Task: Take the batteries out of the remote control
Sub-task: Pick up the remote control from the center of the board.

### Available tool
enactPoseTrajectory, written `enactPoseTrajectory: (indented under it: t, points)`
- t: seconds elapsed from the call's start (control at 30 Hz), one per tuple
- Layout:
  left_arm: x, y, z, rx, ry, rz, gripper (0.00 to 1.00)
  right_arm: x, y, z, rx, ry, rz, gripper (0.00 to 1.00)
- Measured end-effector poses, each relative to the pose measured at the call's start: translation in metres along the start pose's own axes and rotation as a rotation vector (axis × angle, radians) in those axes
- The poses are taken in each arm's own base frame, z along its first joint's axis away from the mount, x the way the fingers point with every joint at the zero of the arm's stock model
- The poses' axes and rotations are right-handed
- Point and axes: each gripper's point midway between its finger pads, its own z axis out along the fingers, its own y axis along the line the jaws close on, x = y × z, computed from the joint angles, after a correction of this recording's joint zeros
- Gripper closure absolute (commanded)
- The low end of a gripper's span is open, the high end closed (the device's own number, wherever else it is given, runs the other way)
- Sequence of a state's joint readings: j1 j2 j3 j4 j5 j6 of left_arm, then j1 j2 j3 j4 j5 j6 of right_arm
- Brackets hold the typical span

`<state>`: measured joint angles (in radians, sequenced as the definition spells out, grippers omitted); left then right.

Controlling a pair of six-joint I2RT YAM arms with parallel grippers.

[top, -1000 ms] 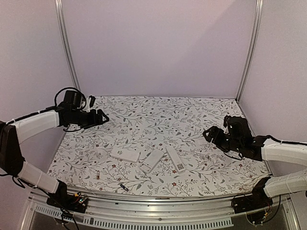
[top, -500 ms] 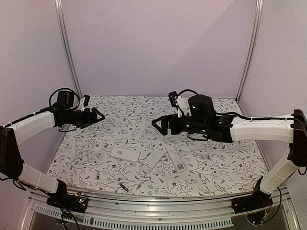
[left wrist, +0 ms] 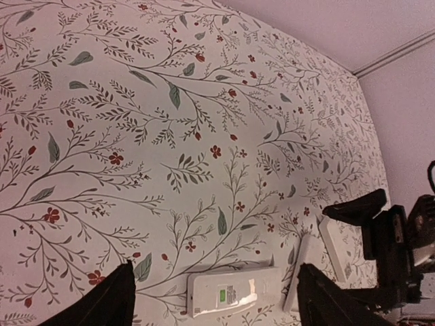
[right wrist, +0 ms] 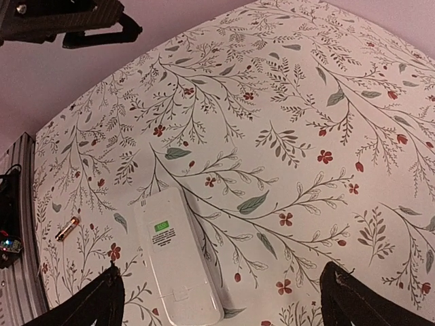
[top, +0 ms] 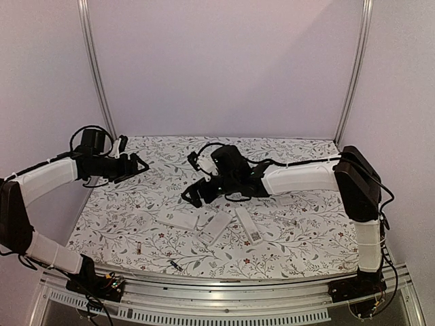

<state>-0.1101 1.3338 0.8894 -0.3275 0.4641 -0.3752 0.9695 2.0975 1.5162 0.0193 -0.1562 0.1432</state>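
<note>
Three white remote controls lie side by side near the front of the table: one at the left (top: 178,219), one in the middle (top: 215,227) and one at the right (top: 249,225). The left remote (right wrist: 175,258) lies back up with a green sticker and its cover on. My right gripper (top: 193,195) hovers open just above and behind it, nothing between its fingers (right wrist: 88,305). My left gripper (top: 143,165) hangs open over the far left, looking down at the same remote (left wrist: 234,291). A red-orange battery (top: 138,250) and a dark battery (top: 175,265) lie loose near the front edge.
The table has a floral cloth (top: 272,170), pale walls on three sides and a metal rail (top: 204,282) along the front. A thin grey tool (top: 285,219) lies right of the remotes. My right arm (top: 299,178) stretches across the middle.
My right arm has swung from the right side across to the left remote, and its jaws have spread wider. The left gripper has shifted slightly left.
</note>
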Motion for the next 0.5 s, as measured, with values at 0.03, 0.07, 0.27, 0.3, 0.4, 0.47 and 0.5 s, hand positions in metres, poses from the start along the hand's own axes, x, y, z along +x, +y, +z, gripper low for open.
enactPoseTrajectory:
  t: [0.03, 0.07, 0.27, 0.3, 0.4, 0.47, 0.5]
  points:
    - [0.000, 0.000, 0.000, 0.001, 0.000, 0.000, 0.18, 0.005, 0.002, 0.007, -0.003, 0.014, -0.014, 0.01]
    - [0.000, 0.000, 0.000, 0.002, 0.001, -0.001, 0.18, 0.010, 0.004, 0.015, -0.005, 0.031, -0.032, 0.01]
    - [0.002, -0.003, 0.000, 0.021, 0.009, -0.003, 0.18, 0.054, 0.018, 0.050, -0.026, 0.139, -0.113, 0.01]
    - [0.002, -0.004, 0.001, 0.024, 0.011, -0.004, 0.18, 0.060, 0.019, 0.053, -0.029, 0.155, -0.126, 0.01]
    - [0.002, -0.005, 0.001, 0.030, 0.013, -0.004, 0.18, 0.077, 0.024, 0.061, -0.037, 0.192, -0.162, 0.01]
    - [0.003, -0.006, 0.001, 0.035, 0.015, -0.004, 0.18, 0.087, 0.025, 0.063, -0.038, 0.220, -0.180, 0.01]
    - [0.003, -0.006, 0.001, 0.037, 0.015, -0.004, 0.18, 0.091, 0.025, 0.064, -0.036, 0.230, -0.186, 0.01]
